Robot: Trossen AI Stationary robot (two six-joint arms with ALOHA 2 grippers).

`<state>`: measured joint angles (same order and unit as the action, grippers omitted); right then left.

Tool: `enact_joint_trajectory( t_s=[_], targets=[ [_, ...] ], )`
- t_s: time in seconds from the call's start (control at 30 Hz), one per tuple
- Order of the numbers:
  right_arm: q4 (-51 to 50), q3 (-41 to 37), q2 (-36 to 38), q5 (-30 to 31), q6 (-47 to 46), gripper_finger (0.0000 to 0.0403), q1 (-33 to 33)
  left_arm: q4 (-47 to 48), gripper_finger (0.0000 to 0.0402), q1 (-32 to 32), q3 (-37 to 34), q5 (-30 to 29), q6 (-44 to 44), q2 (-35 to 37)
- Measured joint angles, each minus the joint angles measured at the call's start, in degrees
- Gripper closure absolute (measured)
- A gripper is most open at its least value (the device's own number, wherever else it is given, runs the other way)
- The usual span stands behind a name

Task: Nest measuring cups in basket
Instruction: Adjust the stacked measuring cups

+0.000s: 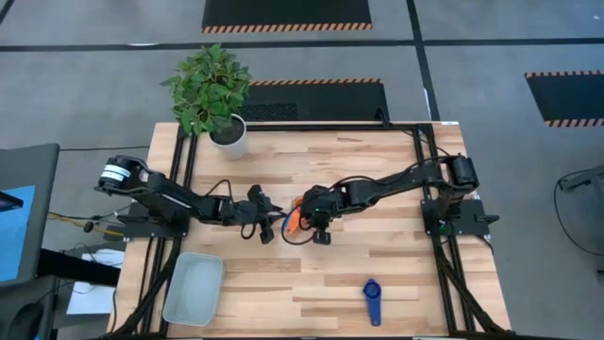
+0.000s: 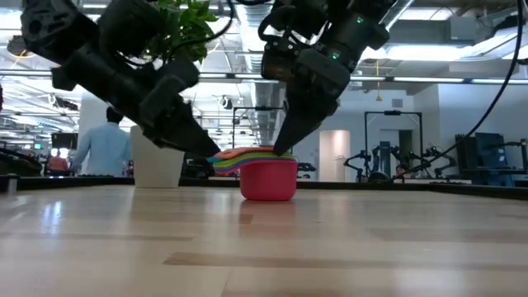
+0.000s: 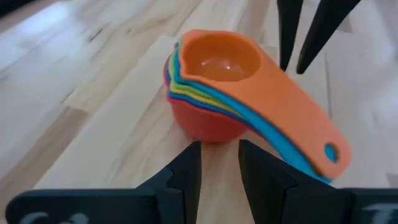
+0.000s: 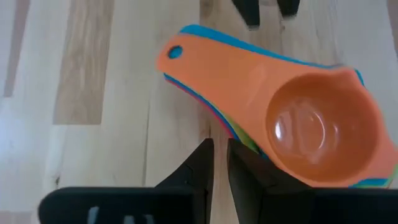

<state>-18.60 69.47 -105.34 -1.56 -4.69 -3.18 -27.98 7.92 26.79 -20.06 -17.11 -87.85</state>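
Orange-topped stack of measuring cups (image 3: pixel 214 87) sits mid-worktop (image 1: pixel 377 274), well apart from basket (image 1: pixel 193 288). Left tool (image 3: pixel 219 163) and right tool (image 4: pixel 220 163) flank it, both slightly parted, grasping nothing. Risk: nudge tips stack. Dark blue cup (image 1: pixel 372 300) lies apart, easily forgotten.

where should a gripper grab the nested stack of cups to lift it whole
Judging by its pose, grip the fanned handles of the nested cups, pinching top to bottom from the handle end. They jut sideways off the table, flat and layered, with the orange cup topmost, so one pinch likely clamps them all; the round bowls look too wide.
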Motion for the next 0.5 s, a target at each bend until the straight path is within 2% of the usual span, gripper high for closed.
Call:
enact_joint_trajectory(
  t_s=[0.27,0.5],
  targets=[
    [2.5,0.0,0.0,-0.1,0.6,0.0333,1.1,0.3,0.0307,0.2,2.2,2.2,0.0,-2.3],
    [-2.5,0.0,2.8,0.0,-0.3,0.0333,-0.9,0.4,0.0307,0.6,2.4,2.4,0.1,-0.5]
  ],
)
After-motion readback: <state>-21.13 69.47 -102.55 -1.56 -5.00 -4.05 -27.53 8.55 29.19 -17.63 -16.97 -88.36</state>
